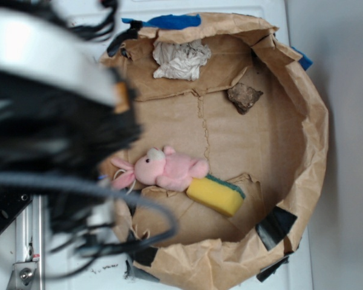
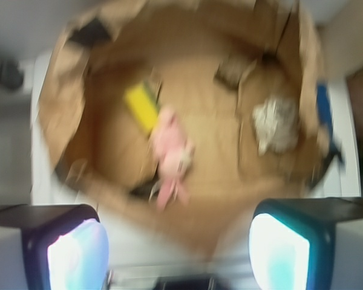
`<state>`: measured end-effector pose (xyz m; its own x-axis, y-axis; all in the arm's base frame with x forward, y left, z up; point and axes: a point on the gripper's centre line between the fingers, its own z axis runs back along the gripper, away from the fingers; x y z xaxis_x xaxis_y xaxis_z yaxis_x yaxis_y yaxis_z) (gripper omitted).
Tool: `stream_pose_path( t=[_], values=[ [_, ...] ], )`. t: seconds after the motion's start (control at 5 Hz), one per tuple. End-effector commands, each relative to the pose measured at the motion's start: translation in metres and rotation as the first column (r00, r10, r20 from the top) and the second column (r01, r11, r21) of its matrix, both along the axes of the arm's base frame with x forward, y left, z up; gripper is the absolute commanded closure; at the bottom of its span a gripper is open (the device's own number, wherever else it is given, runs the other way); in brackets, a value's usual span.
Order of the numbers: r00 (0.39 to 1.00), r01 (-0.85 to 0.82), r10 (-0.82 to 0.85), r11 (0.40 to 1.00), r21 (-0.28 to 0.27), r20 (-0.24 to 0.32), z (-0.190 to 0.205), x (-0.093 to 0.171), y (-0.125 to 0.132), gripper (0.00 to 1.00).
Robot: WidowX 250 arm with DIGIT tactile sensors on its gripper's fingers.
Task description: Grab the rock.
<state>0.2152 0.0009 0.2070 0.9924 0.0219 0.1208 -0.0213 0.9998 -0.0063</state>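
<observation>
Gripper (image 2: 178,244) fingers stand wide apart, holding nothing, above the near rim of the brown paper nest (image 1: 308,121). Dark rock (image 1: 244,96) lies alone on bare paper near the far wall, apart from the crumpled paper wad (image 1: 180,59), pink plush bunny (image 1: 166,169) and yellow sponge (image 1: 216,194). Blurred cabling hides the nest's left side.

Dark brown rock (image 1: 244,96); pink bunny (image 1: 163,169); yellow sponge (image 1: 216,195).
</observation>
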Motion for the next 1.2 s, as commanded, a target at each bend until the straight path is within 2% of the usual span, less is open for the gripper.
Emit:
stream_pose_path(
  t=[0.0,0.2,0.4,0.6,1.0],
  values=[
    [0.995,0.078,-0.075,0.996,-0.043,0.063,0.013,0.044,0.003,0.0],
    [0.995,0.078,-0.075,0.996,-0.043,0.063,0.013,0.044,0.003,0.0],
    [0.997,0.032,-0.034,0.999,0.032,0.065,-0.037,0.049,0.002,0.0],
    [1.0,-0.005,0.004,0.998,0.059,0.031,-0.072,0.05,0.007,0.0],
    [0.999,-0.028,0.027,0.999,0.029,0.029,-0.097,0.051,0.018,0.0]
  ],
)
